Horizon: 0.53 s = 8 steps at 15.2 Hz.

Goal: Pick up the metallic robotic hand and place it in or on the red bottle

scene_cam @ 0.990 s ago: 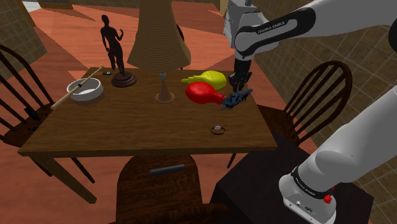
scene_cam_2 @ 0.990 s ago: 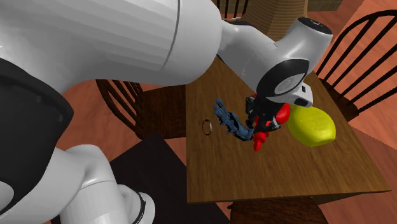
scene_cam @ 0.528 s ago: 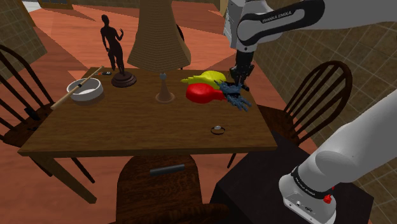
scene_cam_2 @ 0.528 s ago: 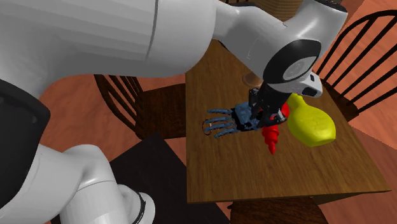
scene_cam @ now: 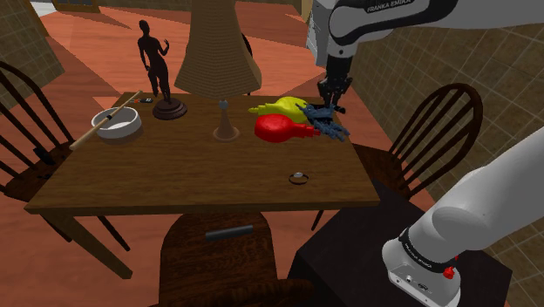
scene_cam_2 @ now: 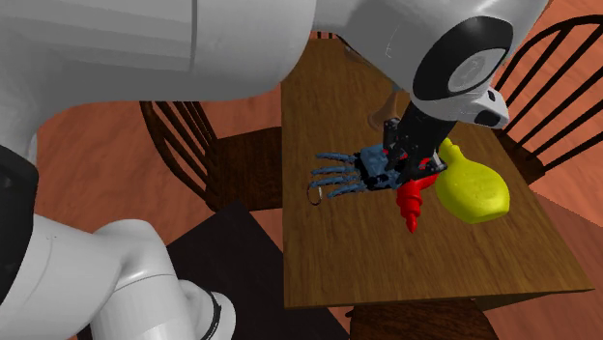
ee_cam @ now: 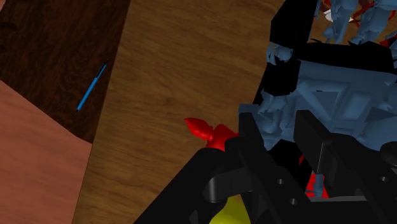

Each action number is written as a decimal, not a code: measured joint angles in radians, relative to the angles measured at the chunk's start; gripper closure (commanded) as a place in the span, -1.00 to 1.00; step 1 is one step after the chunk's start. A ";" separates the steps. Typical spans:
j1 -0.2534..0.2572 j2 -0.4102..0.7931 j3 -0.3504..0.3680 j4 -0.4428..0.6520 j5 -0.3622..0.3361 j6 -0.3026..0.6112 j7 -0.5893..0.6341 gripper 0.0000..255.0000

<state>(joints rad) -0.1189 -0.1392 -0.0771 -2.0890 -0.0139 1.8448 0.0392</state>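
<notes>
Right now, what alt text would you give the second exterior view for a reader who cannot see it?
The arm's black two-finger tool clasps a blue-grey robotic hand over a red bottle lying on its side on a brown wooden table, beside a yellow bottle. The hand's fingers spread toward the view's left.

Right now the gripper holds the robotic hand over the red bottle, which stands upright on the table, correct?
No: the red bottle lies on its side on the table, per the shoulder view. The gripper does hold the robotic hand over it.
</notes>
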 measured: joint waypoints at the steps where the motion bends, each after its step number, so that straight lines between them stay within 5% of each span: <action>1: 0.000 -0.004 0.000 0.011 0.000 -0.015 0.000 1.00; 8: 0.004 0.027 0.004 0.125 0.004 -0.098 0.005 1.00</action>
<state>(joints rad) -0.1152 -0.1124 -0.0732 -1.9642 -0.0103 1.7466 0.0445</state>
